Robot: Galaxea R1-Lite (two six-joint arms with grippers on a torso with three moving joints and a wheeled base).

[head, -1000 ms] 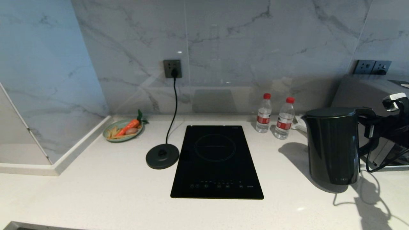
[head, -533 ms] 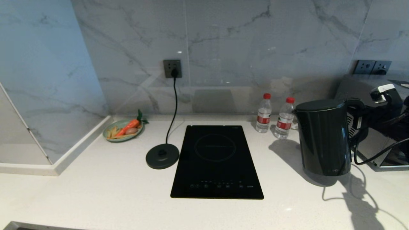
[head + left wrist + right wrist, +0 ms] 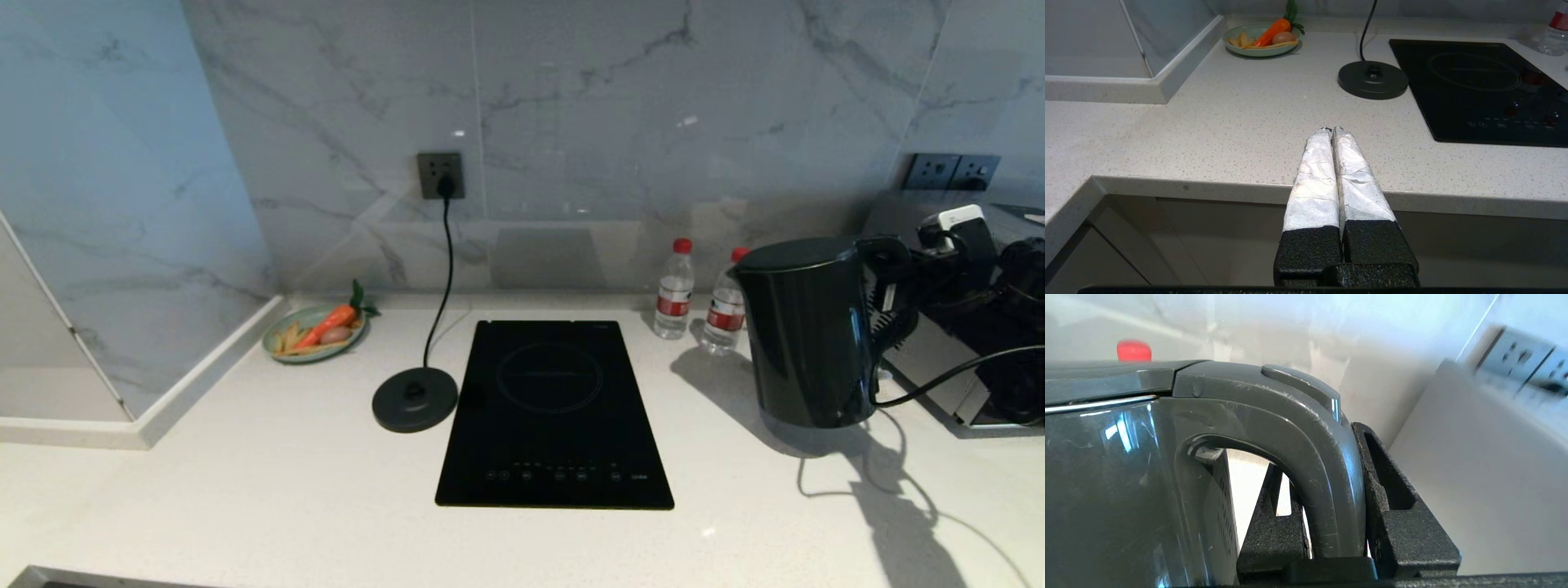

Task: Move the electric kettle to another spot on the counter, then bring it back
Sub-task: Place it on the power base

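Observation:
The electric kettle (image 3: 804, 335), a tall glossy black jug with a flat lid, is upright at the right of the counter (image 3: 286, 457), in front of the bottles. Its base seems slightly raised above its shadow. My right gripper (image 3: 894, 282) comes in from the right and is shut on the kettle's loop handle (image 3: 1306, 457), one finger inside the loop and one outside. In the right wrist view the kettle body (image 3: 1106, 477) fills the side next to the right gripper (image 3: 1327, 498). My left gripper (image 3: 1332, 130) hangs shut and empty at the counter's front edge (image 3: 1229, 122).
The black cooktop (image 3: 555, 412) lies mid-counter, with the corded round base disc (image 3: 415, 398) to its left, plugged into a wall outlet (image 3: 441, 175). Two red-capped water bottles (image 3: 674, 289) stand by the wall. A green plate (image 3: 314, 331) with a carrot sits far left. A grey appliance (image 3: 939, 237) stands far right.
The right gripper has carried the kettle to the left and higher in the head view, toward the bottles. The left arm and everything else on the counter stay put.

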